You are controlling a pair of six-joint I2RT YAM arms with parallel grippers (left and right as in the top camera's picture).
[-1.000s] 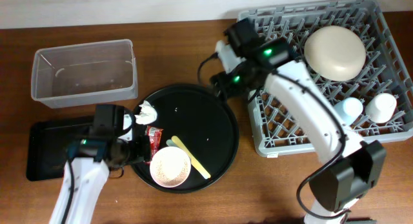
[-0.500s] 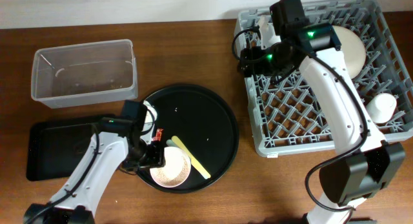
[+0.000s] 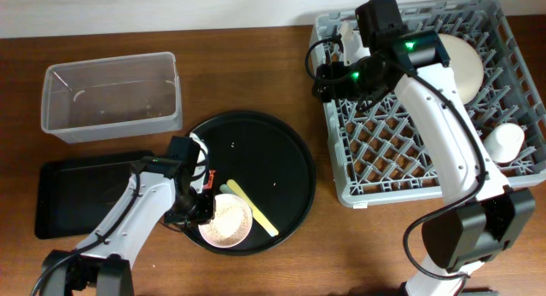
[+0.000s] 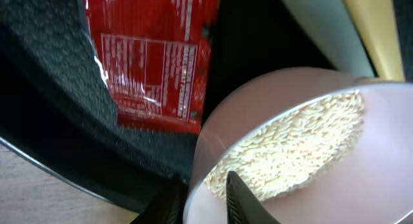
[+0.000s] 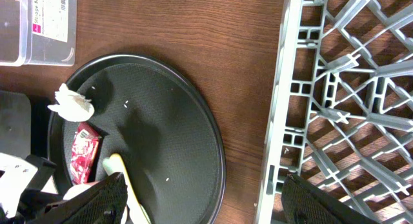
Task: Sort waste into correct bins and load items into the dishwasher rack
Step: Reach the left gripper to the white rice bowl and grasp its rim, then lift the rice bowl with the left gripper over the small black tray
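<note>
Now | left gripper [image 4: 203, 199] has narrowed from wide to a pinch on the rim of the pinkish rice bowl [image 3: 225, 221], which sits on the round black tray [image 3: 273, 159] | right gripper [image 3: 327, 81] spread wide, empty, swung over to the dishwasher rack [image 3: 512, 187] | bowl likely ready to lift and empty.

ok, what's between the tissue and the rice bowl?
The red sachet wrapper, flat on the tray: right wrist view shows it next to the tissue, left wrist view beside the bowl.

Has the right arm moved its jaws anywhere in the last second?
Yes. The right gripper left the round black tray's edge and now hangs over the grey rack's left rim.
</note>
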